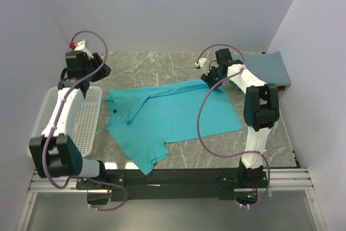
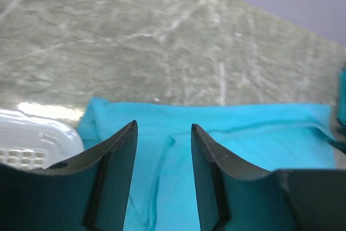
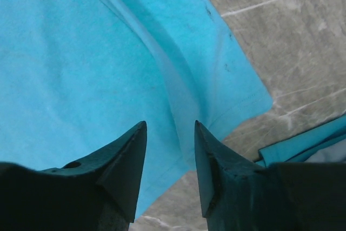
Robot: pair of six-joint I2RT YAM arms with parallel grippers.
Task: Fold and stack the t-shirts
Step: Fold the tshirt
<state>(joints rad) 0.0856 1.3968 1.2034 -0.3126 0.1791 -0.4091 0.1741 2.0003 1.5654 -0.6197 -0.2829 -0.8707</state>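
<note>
My left fingers (image 2: 116, 155) stand apart with nothing between them, hanging above the left end of the teal t-shirt (image 1: 173, 117), just beside the white mesh basket (image 1: 81, 117). My right fingers (image 3: 127, 160) are also parted, low over the shirt's far right corner. A ridge of cloth runs under the gap there. I read it as lying loose, not pinched, though from above the corner looks slightly raised toward me, so I may be brushing it.

The teal shirt lies spread across the middle of the counter (image 1: 162, 60), mostly flat. One sleeve points toward my bases, and the collar area is turned over near the left. I judge it not folded yet.

The slate-blue t-shirt (image 1: 267, 66) sits as a neat rectangle in the far right corner, only a narrow gap from the teal one, and that half looks done.

Left to do, as I see it: fold the teal shirt into a rectangle, then set it on the slate-blue one.
</note>
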